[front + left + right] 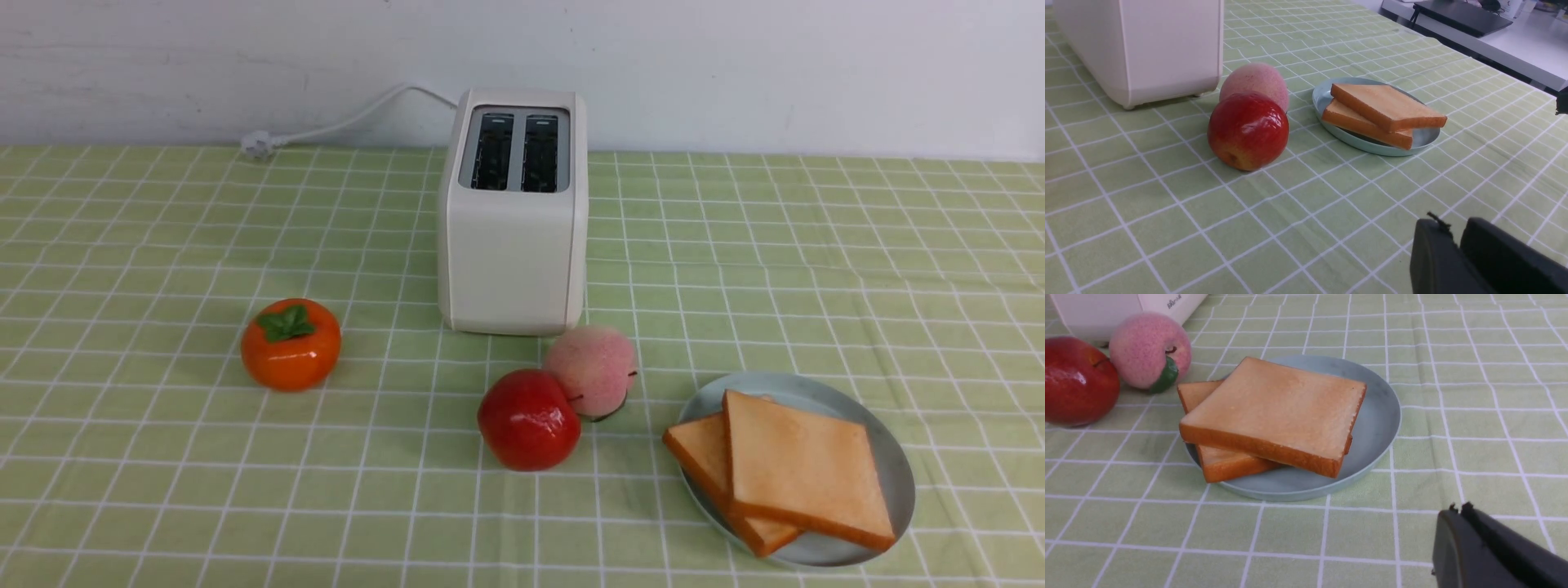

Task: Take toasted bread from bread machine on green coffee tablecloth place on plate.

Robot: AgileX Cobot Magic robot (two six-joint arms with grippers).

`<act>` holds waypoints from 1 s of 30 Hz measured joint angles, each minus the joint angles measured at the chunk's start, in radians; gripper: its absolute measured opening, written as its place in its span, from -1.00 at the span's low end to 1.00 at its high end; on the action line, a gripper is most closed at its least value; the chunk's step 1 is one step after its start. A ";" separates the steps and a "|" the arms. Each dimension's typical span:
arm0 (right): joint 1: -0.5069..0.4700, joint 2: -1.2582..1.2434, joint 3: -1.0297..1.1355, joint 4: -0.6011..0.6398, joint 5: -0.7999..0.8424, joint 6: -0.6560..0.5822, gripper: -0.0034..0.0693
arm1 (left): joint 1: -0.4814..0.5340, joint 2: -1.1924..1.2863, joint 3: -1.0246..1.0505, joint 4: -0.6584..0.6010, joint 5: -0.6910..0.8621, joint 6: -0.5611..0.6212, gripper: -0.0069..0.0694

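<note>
Both golden-tan toast slices stacked on pale blue-green plate, 4 o'clock of cream toaster; slots empty, task looks done. Left gripper jaws nearly together, right gripper closed, both empty.

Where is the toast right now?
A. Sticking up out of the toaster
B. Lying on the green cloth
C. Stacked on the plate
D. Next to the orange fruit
C. Both slices of toast lie stacked on the plate, and the toaster slots look empty.
</note>
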 joint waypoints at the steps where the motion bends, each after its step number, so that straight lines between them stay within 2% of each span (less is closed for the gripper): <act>1: 0.000 0.000 0.000 0.000 0.000 0.000 -0.96 | 0.000 0.000 0.000 0.000 0.000 0.000 -0.57; 24: 0.000 0.000 0.000 0.000 0.000 0.004 -0.93 | 0.000 0.000 0.000 0.000 0.001 0.000 -0.51; 30: 0.000 0.000 0.000 0.000 0.000 0.004 -0.92 | 0.000 0.000 0.000 -0.026 0.043 0.004 -0.51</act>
